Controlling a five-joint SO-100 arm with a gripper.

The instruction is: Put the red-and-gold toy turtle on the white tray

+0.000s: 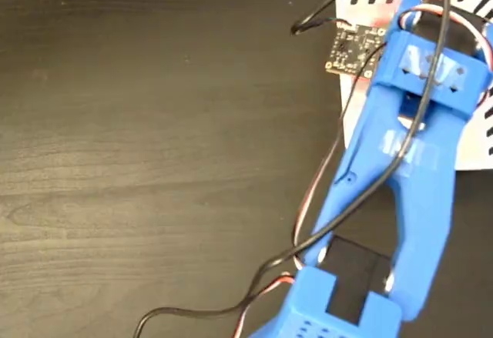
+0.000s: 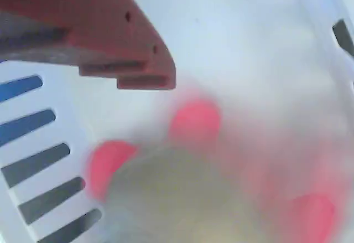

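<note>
The dark wood tabletop [image 1: 139,161] fills the fixed view, and my blue arm [image 1: 400,169] reaches to its far right corner over the white tray [image 1: 481,134]. In my wrist view the red-and-gold toy turtle [image 2: 182,193], blurred, sits directly beneath my pincer [image 2: 110,38] above the tray's white floor, striped edges left and right. Only one red finger shows, so I cannot tell whether I am grasping the turtle or have released it.

Dark wood-grain table [image 1: 139,145] with soft light sheen.
</note>
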